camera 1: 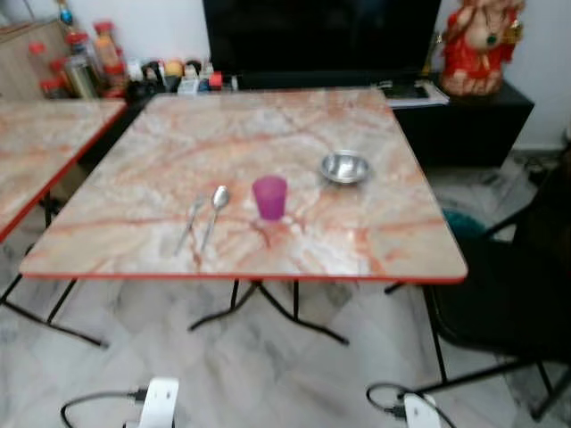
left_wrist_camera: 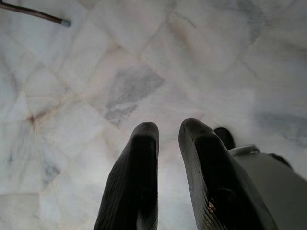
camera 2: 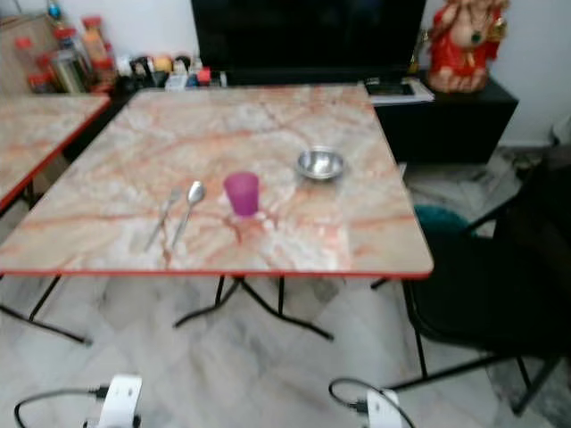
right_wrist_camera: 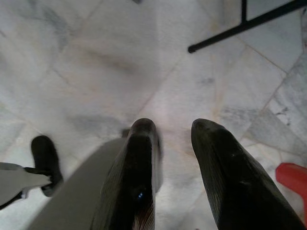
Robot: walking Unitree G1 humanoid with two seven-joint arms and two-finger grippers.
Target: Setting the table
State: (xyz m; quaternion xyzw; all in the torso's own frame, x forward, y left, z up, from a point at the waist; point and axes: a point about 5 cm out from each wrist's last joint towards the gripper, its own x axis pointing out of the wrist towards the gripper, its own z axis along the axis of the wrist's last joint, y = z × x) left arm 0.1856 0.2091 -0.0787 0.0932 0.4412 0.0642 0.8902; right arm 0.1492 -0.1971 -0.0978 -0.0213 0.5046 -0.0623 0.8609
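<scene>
My left gripper [left_wrist_camera: 168,132]: hangs low over the floor [left_wrist_camera: 144,62], fingers a little apart, nothing between them.
My right gripper [right_wrist_camera: 175,129]: also low over the floor, fingers apart and empty; a black chair leg [right_wrist_camera: 249,24] crosses the tiles beyond it.
Both arms idle, well below and short of the table [camera 1: 178,134].

Landmark: cup [camera 1: 269,197], pink, upright, on the table near its front middle.
Spoon [camera 1: 215,212]: just beside the cup on my left, flat on the top. Long axis runs near to far with a slight lean; bowl at the far end, handle toward the front edge.
Fork [camera 1: 191,222]: just left of the spoon, almost parallel to it, head at the far end, handle toward me. Whether the two touch I cannot tell.
Bowl [camera 1: 344,167]: steel, upright, behind the cup and to my right, apart from it.
All four pieces lie well apart from both grippers, up on the tabletop and ahead of them.

Chair [camera 1: 508,276]: black, right of the cup, beside the table's right front corner.
Second table [camera 1: 45,143]: far to the left of the cup.
Screen [camera 1: 321,36]: dark, behind the table.
Bottles [camera 1: 85,58]: back left.
Figure [camera 1: 477,45]: red, back right on a black cabinet [camera 1: 473,125].
</scene>
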